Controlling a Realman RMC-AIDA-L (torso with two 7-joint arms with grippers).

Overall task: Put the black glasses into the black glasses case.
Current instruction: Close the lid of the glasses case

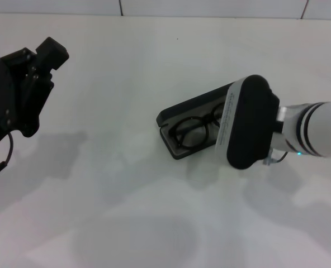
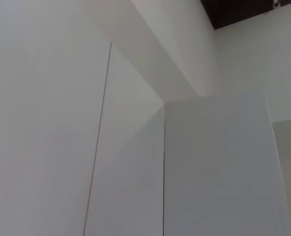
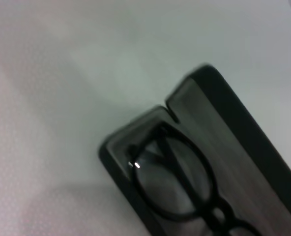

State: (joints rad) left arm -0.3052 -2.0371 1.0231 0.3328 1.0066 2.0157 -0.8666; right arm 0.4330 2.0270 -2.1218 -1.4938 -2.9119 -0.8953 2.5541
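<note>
The black glasses case (image 1: 166, 116) lies open on the white table, right of centre. The black glasses (image 1: 192, 130) lie folded inside its lower half, lenses up. My right gripper (image 1: 247, 123) hangs just above the case's right end and hides that end; its fingers do not show. In the right wrist view the case (image 3: 244, 123) shows its grey lining, with the glasses (image 3: 177, 182) resting inside and nothing touching them. My left gripper (image 1: 34, 72) is raised at the far left, away from the case.
The white table (image 1: 98, 178) stretches around the case. A tiled white wall runs along the back edge (image 1: 210, 8). The left wrist view shows white wall panels (image 2: 209, 167) and a dark area at the top right.
</note>
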